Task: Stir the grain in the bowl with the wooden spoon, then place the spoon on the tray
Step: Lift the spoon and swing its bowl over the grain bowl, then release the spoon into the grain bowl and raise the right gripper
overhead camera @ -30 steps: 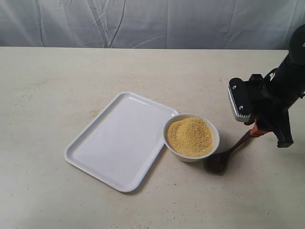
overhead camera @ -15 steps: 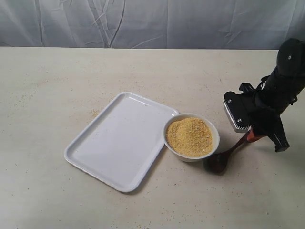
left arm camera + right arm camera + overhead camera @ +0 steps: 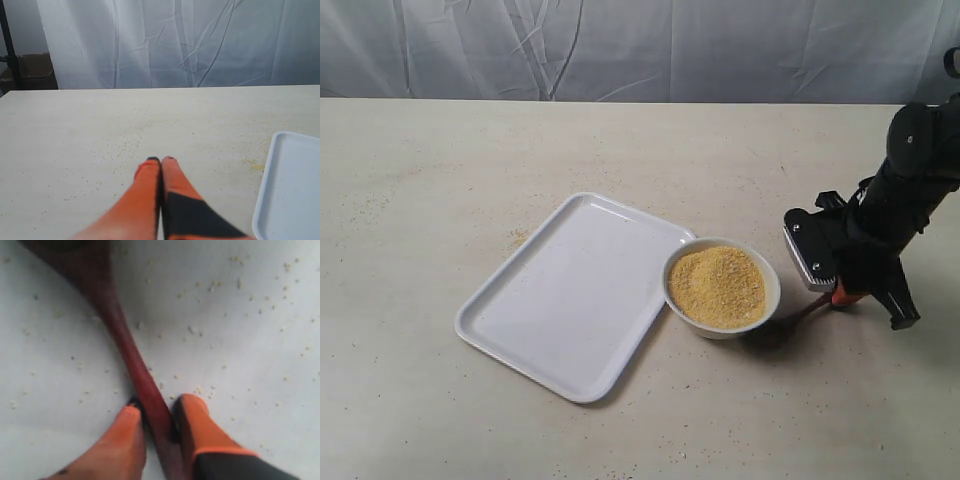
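Note:
The white bowl [image 3: 773, 289] holds a heap of yellow grain [image 3: 718, 286] and touches the right edge of the white tray [image 3: 565, 300]. The dark wooden spoon [image 3: 807, 308] lies low on the table to the right of the bowl, its head in the bowl's shadow. My right gripper [image 3: 840, 296] is down at the handle's end. In the right wrist view the orange fingers [image 3: 129, 425] stand on both sides of the spoon handle [image 3: 122, 342], and this gripper [image 3: 160, 407] is still closing, not yet shut on it. My left gripper [image 3: 161, 160] is shut and holds nothing, and it hovers over bare table.
Loose grains are scattered on the table [image 3: 520, 238] left of the tray and around the spoon [image 3: 195, 330]. The tray's corner [image 3: 280, 190] shows beside the left gripper. A white curtain [image 3: 640, 50] hangs behind the table's far edge.
The right arm has come down and slightly left. The spoon, not yet gripped, has stayed about where it lay on the table beside the bowl.

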Controlling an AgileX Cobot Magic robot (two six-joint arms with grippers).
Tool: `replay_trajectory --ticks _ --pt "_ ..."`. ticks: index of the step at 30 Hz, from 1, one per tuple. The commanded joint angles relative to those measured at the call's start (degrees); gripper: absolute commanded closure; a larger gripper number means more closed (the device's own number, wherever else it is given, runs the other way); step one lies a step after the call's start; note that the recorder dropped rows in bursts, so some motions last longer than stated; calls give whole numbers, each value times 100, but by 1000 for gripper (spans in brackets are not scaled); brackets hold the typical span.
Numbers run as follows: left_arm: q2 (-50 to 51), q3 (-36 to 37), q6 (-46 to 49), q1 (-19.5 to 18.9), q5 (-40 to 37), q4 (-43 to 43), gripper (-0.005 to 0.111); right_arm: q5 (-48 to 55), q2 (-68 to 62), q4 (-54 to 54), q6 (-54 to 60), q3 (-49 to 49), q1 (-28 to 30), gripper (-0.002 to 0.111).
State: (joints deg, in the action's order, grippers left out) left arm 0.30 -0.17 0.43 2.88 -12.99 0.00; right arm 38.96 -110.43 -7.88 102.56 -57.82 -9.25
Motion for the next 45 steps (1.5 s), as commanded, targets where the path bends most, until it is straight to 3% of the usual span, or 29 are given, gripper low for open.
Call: replay_trajectory --ticks 1,16,25,32,45 --pt "-30 17 1 3 60 0 107 11 -11 -17 -16 -12 -5 109" --pt "-30 17 1 3 60 0 107 -9 1525 1121 -51 -12 -5 109" --pt "-30 17 1 3 60 0 107 -951 1846 -295 39 -12 -199 109" --pt "-30 17 1 3 60 0 107 -1617 1312 -271 94 -12 -874 109" --pt "-30 17 1 3 60 0 107 -1828 734 -271 81 -12 -960 78"
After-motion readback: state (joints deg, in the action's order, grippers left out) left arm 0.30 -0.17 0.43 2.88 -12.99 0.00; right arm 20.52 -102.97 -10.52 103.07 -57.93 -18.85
